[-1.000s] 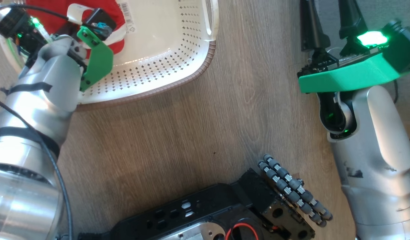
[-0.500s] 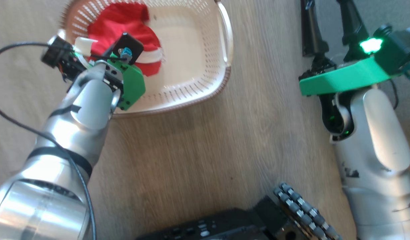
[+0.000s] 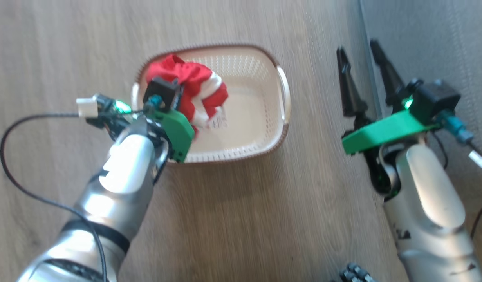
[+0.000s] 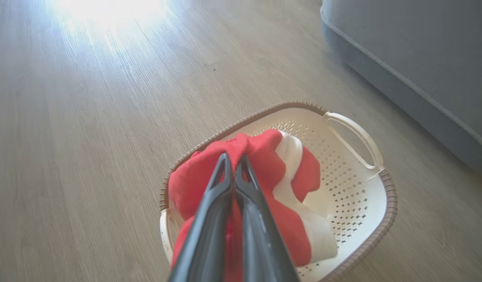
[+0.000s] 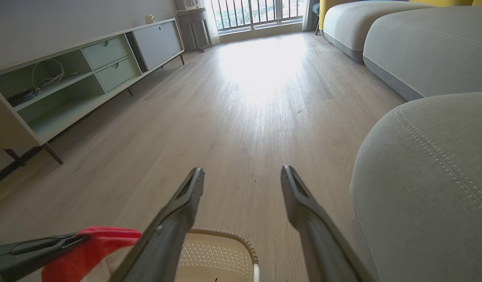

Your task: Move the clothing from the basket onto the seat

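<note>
— Where is the clothing (image 4: 282, 184) seen?
— It is bunched up over the basket (image 4: 386, 219), with its top fold pinched between the closed fingers of the left gripper (image 4: 233, 158).
— And the right gripper (image 5: 242, 176)?
— It is held wide apart with nothing gripped, beside the grey seat (image 5: 421, 176). The basket is set on the wooden floor (image 4: 88, 117).

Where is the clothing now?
Head view: the clothing is bunched in the left end of the basket, its top pinched by the shut left hand; the seat is to the right.
</note>
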Controlling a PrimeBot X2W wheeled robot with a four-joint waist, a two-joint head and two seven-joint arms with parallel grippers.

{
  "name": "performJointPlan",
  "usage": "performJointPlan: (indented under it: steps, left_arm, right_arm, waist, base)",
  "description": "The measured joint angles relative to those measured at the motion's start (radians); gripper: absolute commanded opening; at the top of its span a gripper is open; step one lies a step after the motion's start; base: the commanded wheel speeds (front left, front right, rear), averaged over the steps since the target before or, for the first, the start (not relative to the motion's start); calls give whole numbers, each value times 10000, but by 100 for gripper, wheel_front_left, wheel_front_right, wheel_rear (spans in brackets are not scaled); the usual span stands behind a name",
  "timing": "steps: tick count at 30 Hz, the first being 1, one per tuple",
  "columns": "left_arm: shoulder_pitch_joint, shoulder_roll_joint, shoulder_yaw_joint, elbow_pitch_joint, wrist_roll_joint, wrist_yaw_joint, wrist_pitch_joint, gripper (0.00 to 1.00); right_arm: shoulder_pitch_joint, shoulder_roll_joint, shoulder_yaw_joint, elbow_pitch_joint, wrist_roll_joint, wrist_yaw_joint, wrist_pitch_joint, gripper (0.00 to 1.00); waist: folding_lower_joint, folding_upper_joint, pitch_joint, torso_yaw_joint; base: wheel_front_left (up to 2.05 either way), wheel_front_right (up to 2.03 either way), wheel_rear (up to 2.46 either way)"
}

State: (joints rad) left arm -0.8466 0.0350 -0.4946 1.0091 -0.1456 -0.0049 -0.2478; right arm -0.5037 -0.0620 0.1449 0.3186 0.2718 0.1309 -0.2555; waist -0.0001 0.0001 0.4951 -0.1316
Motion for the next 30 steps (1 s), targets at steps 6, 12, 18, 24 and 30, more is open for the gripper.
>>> performJointPlan:
  steps: [6, 12, 18, 24, 30]
  left_arm:
    - [708, -2, -79, -907, -736, 107, 0, 0]
    - [1119, 0, -31, -1927, -1216, 261, 0, 0]
    - [1574, 0, 117, -2792, -1503, 284, 0, 0]
    - [1828, 2, 134, -3586, -1666, 407, -2, 0]
    - [2036, 2, 105, -4180, -1687, 431, -2, 0]
  right_arm:
    - [549, 0, 132, 412, -234, 0, 0, 100]
    - [872, -4, 205, 721, -257, 0, 0, 100]
    - [1391, -21, 378, 993, -253, 0, 2, 100]
    - [1947, -35, 589, 1208, -188, 0, 2, 100]
    - [2348, -35, 708, 1273, -134, 0, 2, 100]
  waist:
    - [0, 0, -986, 293]
    - [0, 0, -2012, 628]
    - [0, 0, -2901, 900]
    - [-1, 0, -3696, 1088]
    - [-1, 0, -4257, 1143]
  base:
    - [0, 0, 0]
    - [0, 0, 0]
    - [0, 0, 0]
    - [0, 0, 0]
    - [0, 0, 0]
